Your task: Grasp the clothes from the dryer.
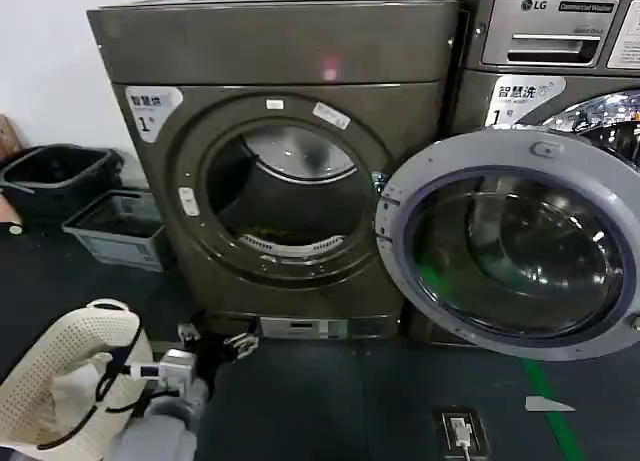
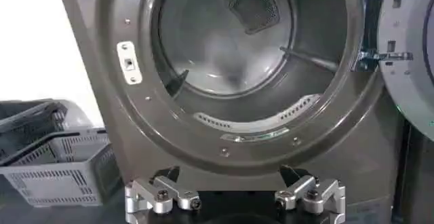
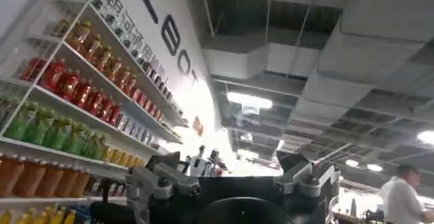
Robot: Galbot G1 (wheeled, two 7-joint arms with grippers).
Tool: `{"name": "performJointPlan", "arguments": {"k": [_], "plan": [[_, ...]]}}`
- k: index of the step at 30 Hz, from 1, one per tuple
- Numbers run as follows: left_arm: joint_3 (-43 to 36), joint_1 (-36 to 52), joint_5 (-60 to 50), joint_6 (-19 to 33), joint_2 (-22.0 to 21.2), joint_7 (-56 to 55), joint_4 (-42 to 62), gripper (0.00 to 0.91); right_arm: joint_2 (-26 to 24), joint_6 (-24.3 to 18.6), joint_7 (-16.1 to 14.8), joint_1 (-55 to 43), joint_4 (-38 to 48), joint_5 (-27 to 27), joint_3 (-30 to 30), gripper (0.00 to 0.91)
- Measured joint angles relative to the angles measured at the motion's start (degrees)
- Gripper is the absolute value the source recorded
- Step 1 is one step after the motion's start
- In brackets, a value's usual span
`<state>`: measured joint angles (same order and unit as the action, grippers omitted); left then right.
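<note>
I am holding my left gripper (image 2: 234, 195), jaws spread and empty, low before the dryer (image 1: 280, 161), whose door (image 1: 510, 243) is open; the clothes (image 1: 262, 230) are waiting inside, and my right gripper (image 3: 234, 184), spread too, is idling away from it.

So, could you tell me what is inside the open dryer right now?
Inside the dryer, the bare metal drum and a hint of yellow-green clothes low at the front; the door rim hides the drum floor.
</note>
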<state>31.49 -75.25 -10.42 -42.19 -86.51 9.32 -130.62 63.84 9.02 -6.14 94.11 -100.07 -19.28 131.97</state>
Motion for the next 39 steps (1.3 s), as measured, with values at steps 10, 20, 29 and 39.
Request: {"name": "performJointPlan", "arguments": {"k": [10,20,29,39], "plan": [[-0.04,-0.03,0.00,0.00,0.02,0.00,0.02,0.907,0.34,0.07,0.74,0.02,-0.50,-1.54,0.12,0.907],[-0.10,-0.04,-0.14,0.00,-0.01,0.10,0.05,0.907,0.38,-0.13,0.72,-0.03,-0.56,-3.11,0.22,0.907],[-0.09,0.11,-0.15,0.00,0.21,0.11,0.05,0.907,0.36,-0.15,0.72,0.06,-0.62,-3.90,0.42,0.907],[-0.11,0.56,-0.13,0.00,0.00,0.03,0.53,0.907,0.52,-0.29,0.65,0.14,-0.89,-4.44,0.46,0.907]]}}
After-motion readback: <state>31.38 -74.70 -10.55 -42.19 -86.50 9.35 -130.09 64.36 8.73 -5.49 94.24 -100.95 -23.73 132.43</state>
